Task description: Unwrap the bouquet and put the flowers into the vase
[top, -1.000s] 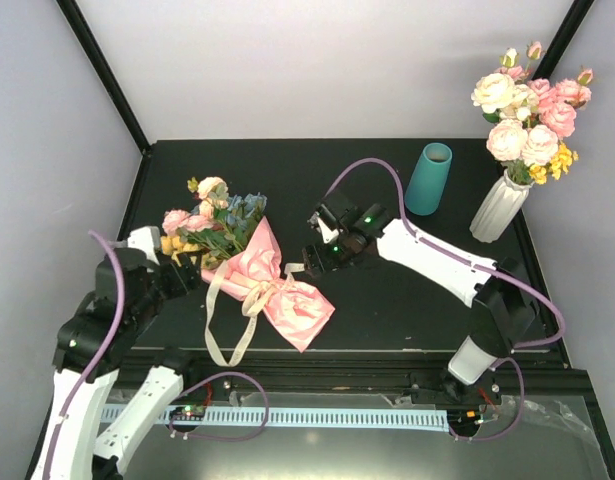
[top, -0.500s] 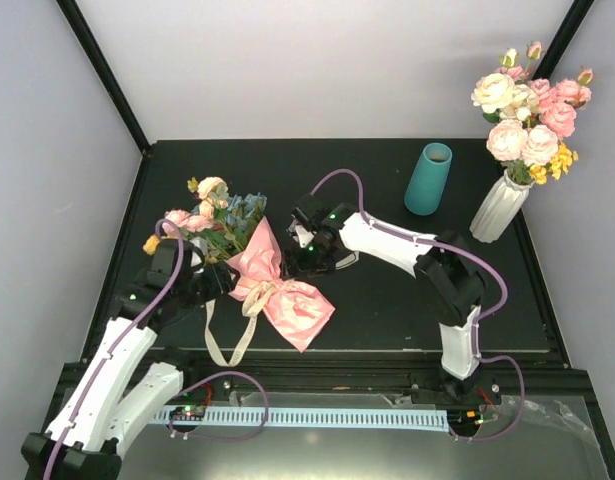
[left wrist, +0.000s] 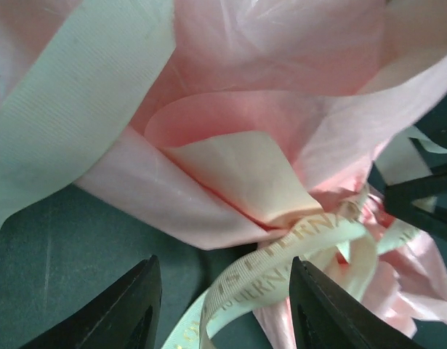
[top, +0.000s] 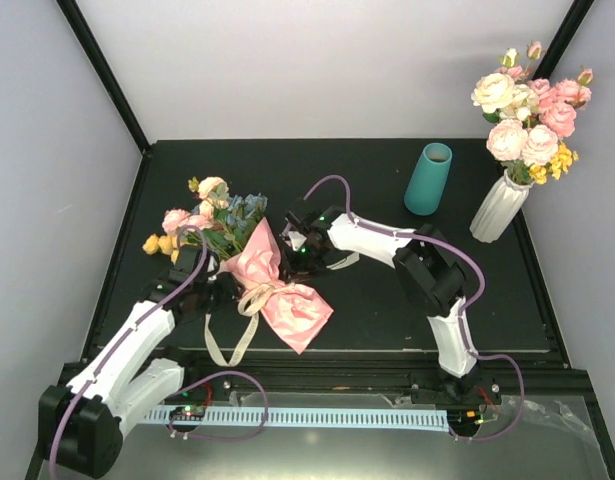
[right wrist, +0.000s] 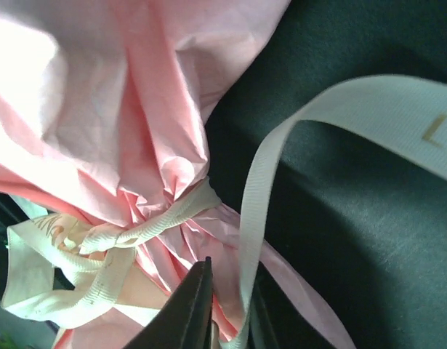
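The bouquet [top: 277, 295] lies left of centre on the table, its pink paper tied at the waist with cream ribbon [top: 219, 325]. Its flowers [top: 212, 218] point to the back left. My left gripper [top: 221, 289] is at the left side of the knot. In the left wrist view it [left wrist: 223, 313] is open, with a printed ribbon loop [left wrist: 281, 273] lying loose between its fingers. My right gripper [top: 293, 257] is at the right side of the knot. Up close it [right wrist: 230, 323] is shut on a ribbon strand [right wrist: 256, 218] and some pink paper. The teal vase [top: 428, 180] stands upright at the back right.
A white ribbed vase [top: 499, 208] with larger pink and cream roses stands at the far right, just beyond the teal vase. Long ribbon tails trail toward the table's front edge [top: 287, 352]. Black frame posts rise at both back corners.
Both arms have reached in to the bouquet's tied waist, the left from the left and the right from the right. The right jaws have closed on ribbon; the left jaws have narrowed.
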Controlling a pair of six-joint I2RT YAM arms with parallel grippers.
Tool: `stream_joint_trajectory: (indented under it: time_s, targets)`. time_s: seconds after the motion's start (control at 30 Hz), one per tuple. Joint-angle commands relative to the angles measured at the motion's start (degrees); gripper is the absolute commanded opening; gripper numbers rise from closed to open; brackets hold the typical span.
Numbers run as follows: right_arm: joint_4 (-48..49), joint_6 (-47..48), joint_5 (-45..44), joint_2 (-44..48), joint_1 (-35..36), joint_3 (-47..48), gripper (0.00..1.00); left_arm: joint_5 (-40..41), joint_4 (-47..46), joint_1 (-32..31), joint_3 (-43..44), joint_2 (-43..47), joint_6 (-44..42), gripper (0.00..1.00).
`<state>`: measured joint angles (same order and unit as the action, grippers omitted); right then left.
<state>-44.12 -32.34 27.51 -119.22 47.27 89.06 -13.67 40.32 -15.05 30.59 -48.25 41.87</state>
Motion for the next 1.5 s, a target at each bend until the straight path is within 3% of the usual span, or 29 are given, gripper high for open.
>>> stream_joint_trajectory:
  time_s: [0.0, 0.1, 0.3, 0.57, 0.87, 1.1, 1.27, 1.47]
  targets:
    - [-0.9, 1.11, -1.0, 1.6, 0.08, 2.29, 0.12, 0.75, -5.99, 0.58, -0.95, -3.89, -2.05, 0.49]
    - [-2.6, 1.94, -3.4, 3.39, 0.02, 2.93, 0.02, 2.98, -7.65, 0.72, -0.88, -5.65, -2.74, 0.42]
    - [-6.45, 4.37, -7.05, 7.93, -0.02, 3.16, 0.02, 4.8, -13.74, 0.72, -1.28, -8.44, -6.48, 0.3]
    - [-5.56, 6.86, -10.2, 18.43, -0.02, -7.99, 0.02, 3.55, -17.29, 0.64, 3.68, -19.07, -15.05, 0.28]
    - [-9.78, 8.86, -20.22, 30.74, 0.0, -9.42, 0.02, 2.12, -19.56, -0.27, 9.38, -26.78, -20.85, 0.27]
    - [-11.51, 12.14, -19.82, 40.53, -0.03, -11.56, 0.02, 1.2, -17.98, -1.91, 17.68, -34.72, -25.46, 0.28]
    - [-11.71, 11.48, -23.62, 43.34, -0.05, -8.03, 0.02, 1.62, -17.25, -4.57, 20.75, -34.89, -25.96, 0.3]
    - [-14.25, 10.4, -32.43, 38.98, -0.77, 4.7, 0.02, 2.39, -16.63, -6.13, 18.45, -29.21, -22.05, 0.3]
